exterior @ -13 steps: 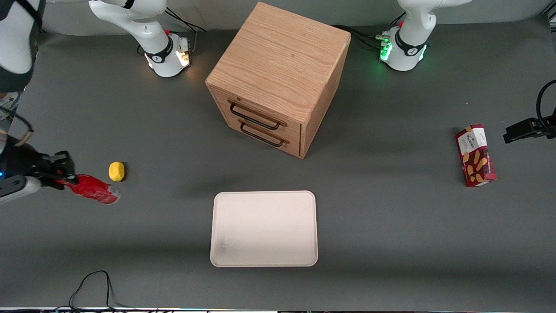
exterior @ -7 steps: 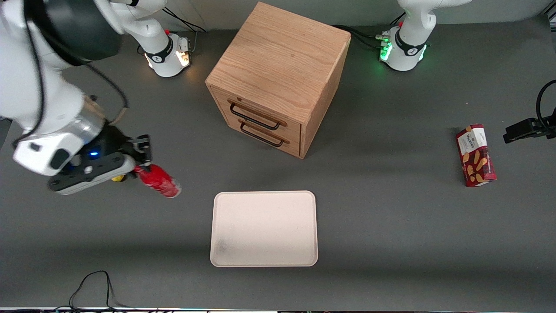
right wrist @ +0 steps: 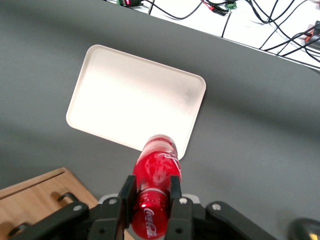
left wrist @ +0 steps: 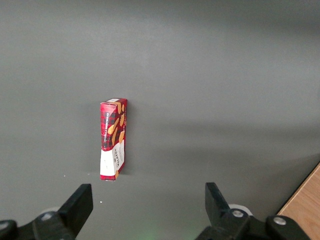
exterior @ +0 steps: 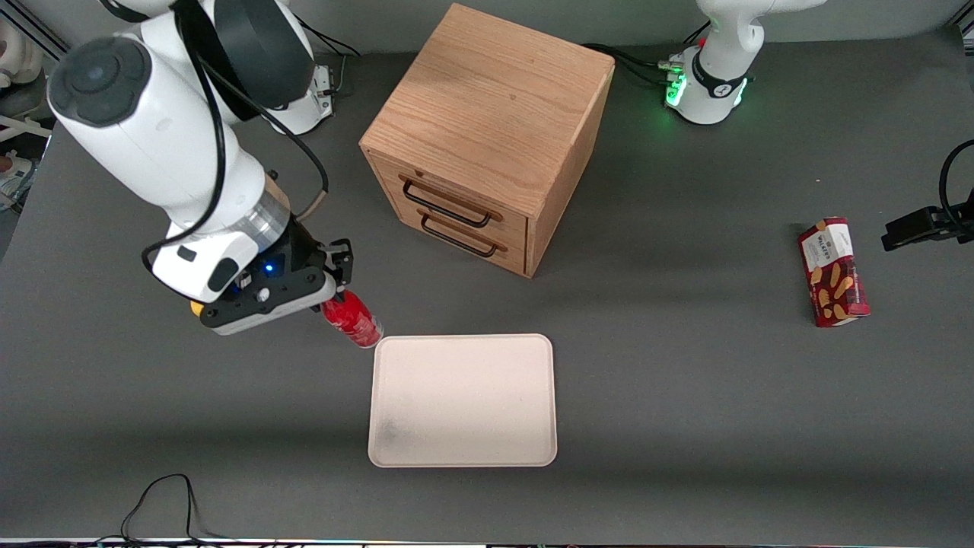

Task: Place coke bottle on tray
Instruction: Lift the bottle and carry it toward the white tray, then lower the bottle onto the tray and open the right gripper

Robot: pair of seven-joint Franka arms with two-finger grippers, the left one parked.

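Grey table; gripper (exterior: pixel 340 291) clamps red coke bottle (exterior: pixel 353 320) (silvery base) above the tray (exterior: pixel 462 399) corner.

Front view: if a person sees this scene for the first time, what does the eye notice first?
Probably the red coke bottle, held off the table in the gripper, whose fingers are shut on it, just short of a corner of the cream tray. Next comes the big wooden drawer cabinet, farther from the camera than the tray, then the red cookie box toward the parked arm's end.
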